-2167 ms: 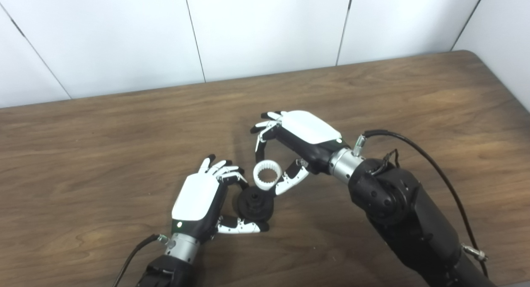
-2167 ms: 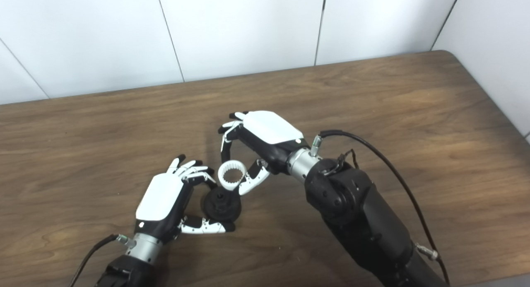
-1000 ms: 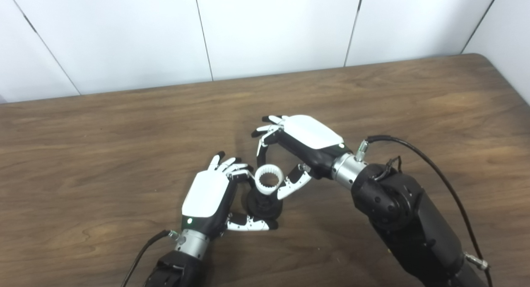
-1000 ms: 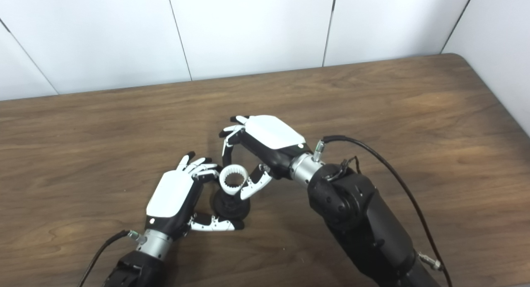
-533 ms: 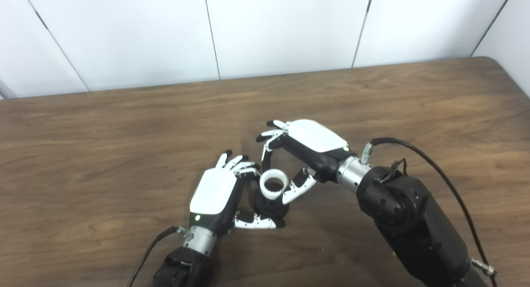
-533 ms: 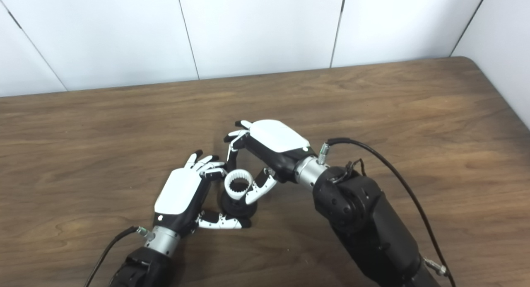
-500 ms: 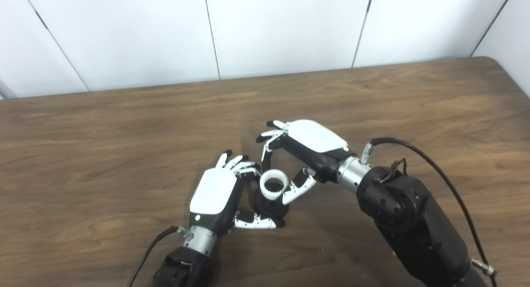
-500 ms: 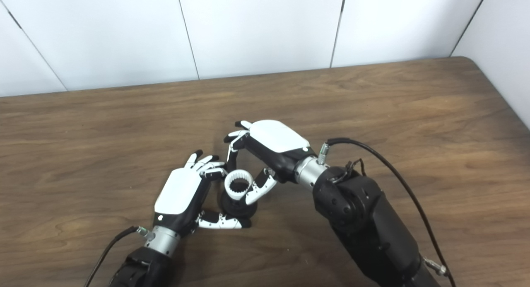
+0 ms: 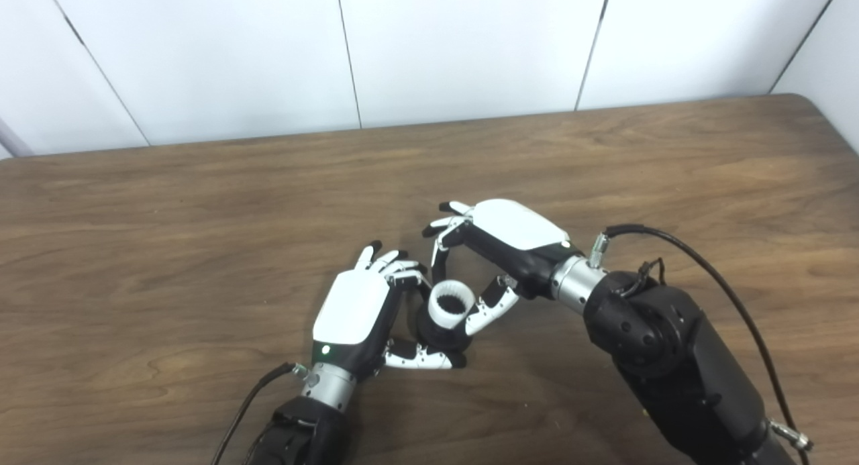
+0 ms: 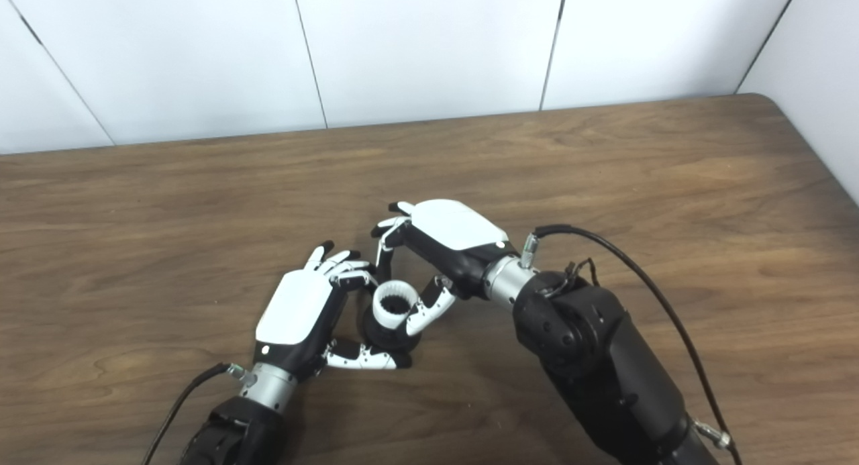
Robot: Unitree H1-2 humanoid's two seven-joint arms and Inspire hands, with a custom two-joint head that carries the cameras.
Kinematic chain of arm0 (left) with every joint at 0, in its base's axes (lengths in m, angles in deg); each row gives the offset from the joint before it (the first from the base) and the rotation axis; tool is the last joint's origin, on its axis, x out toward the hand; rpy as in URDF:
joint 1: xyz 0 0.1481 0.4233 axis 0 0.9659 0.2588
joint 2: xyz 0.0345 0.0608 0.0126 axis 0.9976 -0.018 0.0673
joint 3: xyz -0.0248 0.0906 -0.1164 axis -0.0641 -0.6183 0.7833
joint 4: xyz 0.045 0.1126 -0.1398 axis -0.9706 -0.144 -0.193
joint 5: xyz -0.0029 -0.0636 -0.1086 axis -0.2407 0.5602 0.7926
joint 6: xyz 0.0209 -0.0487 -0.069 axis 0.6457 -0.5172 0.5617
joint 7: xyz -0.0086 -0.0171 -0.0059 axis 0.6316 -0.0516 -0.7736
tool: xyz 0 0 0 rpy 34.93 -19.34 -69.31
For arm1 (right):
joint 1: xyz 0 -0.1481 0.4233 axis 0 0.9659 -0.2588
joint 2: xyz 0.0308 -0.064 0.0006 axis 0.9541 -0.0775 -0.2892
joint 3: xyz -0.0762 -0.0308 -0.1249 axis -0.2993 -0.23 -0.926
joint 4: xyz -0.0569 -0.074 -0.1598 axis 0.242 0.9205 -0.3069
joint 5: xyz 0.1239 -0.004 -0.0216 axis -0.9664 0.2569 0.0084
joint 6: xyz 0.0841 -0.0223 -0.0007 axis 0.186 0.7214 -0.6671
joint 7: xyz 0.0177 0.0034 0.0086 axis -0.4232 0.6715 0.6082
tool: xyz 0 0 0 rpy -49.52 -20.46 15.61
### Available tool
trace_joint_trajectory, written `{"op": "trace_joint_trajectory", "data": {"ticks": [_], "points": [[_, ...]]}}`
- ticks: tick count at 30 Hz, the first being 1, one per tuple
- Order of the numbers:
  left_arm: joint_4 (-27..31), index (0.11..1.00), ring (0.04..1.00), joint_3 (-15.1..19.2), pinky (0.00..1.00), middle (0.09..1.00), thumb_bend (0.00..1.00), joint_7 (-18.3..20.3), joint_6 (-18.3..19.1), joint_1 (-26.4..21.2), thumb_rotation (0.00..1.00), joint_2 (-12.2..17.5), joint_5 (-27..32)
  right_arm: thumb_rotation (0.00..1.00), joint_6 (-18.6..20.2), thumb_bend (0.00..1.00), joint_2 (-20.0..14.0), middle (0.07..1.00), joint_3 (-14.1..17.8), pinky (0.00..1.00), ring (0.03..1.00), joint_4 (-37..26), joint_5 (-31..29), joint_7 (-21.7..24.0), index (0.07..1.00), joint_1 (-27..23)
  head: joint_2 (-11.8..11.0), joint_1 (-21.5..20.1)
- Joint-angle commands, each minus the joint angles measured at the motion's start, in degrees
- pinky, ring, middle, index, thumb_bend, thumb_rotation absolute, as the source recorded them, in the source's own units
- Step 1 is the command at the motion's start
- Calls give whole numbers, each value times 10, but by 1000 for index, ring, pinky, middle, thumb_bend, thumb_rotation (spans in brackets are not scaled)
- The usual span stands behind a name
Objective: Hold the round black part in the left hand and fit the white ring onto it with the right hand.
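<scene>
The round black part [image 9: 435,333] stands on the wooden table [image 9: 201,203] near its front middle. My left hand [image 9: 356,311] is shut on it, fingers curled over its far side and thumb under its near side. The white toothed ring [image 9: 451,303] sits directly on top of the black part, its dark centre showing through. My right hand [image 9: 500,240] is shut on the white ring, a finger behind it and the thumb at its right side. In the right eye view the white ring [image 10: 394,304] covers only the upper portion of the black part [image 10: 379,334].
White wall panels [image 9: 470,42] rise behind the table's far edge. A black cable [image 9: 704,270] loops off my right forearm, and another cable [image 9: 248,404] trails from my left wrist. The table's rounded far right corner [image 9: 798,99] is in view.
My right hand has lowered the white ring from just above the black part down onto its top. The camera has shifted, moving the whole scene slightly right and down.
</scene>
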Motion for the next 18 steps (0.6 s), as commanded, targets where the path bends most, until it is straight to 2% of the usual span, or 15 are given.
{"op": "trace_joint_trajectory", "data": {"ticks": [1,10,18], "points": [[-13,486,882,-8,1000,770,520,25,16,2,58,3,-17,136,-14,520,-3,860,8,949,982,-8,-4,-8,487,-15,1,0],[-13,485,880,-8,1000,768,521,24,15,2,57,1,-19,135,-29,520,-3,854,7,940,975,0,-3,-24,487,-7,3,0],[-16,485,875,-8,1000,764,521,15,10,3,57,-2,-19,136,-29,518,3,861,2,945,981,-9,4,-17,487,-7,5,1]]}}
